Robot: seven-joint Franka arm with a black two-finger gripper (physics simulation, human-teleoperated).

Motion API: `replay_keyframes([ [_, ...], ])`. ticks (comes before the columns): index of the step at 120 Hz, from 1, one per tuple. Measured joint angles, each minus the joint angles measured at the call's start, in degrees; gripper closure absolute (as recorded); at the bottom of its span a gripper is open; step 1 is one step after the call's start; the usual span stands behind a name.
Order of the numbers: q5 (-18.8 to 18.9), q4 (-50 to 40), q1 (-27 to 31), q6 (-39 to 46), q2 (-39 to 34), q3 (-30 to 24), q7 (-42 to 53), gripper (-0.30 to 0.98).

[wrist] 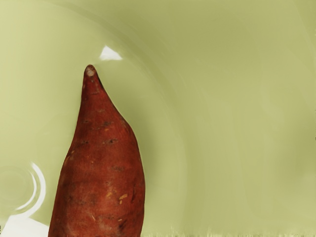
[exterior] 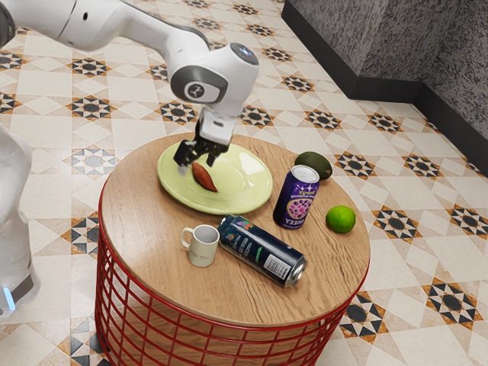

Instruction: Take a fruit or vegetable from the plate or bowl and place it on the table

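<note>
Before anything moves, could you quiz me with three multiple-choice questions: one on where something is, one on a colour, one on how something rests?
1. Where is the sweet potato?
A) On the floor
B) On the plate
C) In a basket

2. What colour is the mug?
A) Black
B) Red
C) Cream

3. How does the dark can beside the mug rest?
A) On its side
B) Upright
C) Upside down on its lid

1: B, both views show the sweet potato against the yellow-green plate.
2: C, the mug's outside is pale cream in the exterior view.
3: A, the can's long side lies along the wooden tabletop.
</note>
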Motion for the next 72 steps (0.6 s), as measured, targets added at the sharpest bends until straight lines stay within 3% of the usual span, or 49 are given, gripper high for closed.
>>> replay_keyframes([
  [72, 0.7, 0.0, 0.1, 2.7, 1.2, 3.4, 9.8, 0.0],
])
